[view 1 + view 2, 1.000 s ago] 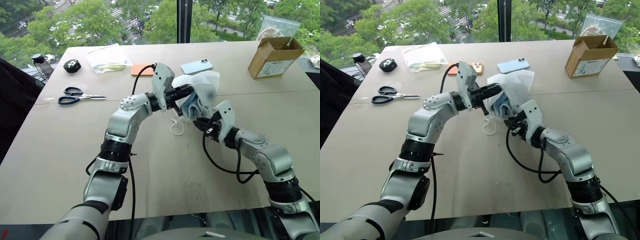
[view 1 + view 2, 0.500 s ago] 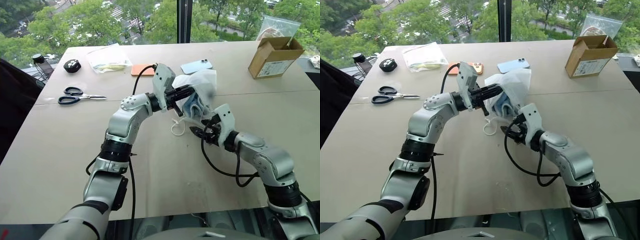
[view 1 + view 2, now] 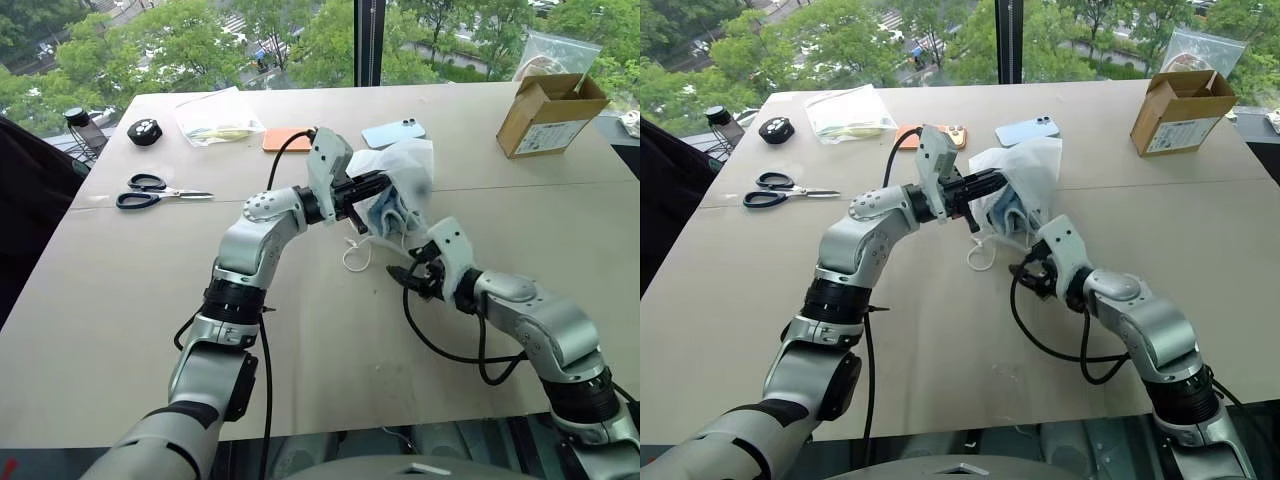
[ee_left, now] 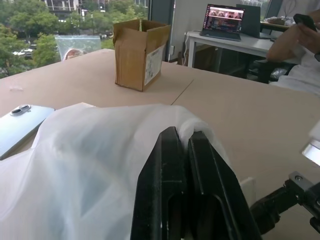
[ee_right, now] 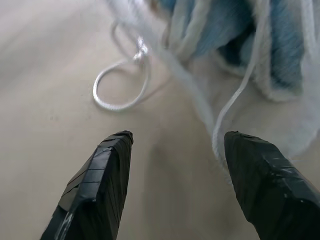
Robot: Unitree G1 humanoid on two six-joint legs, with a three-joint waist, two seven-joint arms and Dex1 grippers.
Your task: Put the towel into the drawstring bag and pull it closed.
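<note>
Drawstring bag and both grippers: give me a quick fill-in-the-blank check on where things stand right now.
1. The left gripper is ____ on the drawstring bag.
2. The towel showing at the bag's mouth is light ____.
3. The right gripper has its fingers ____, with nothing between them.
4. The cord forms a loop lying on the ____.

Missing words: shut; blue; open; table
</note>
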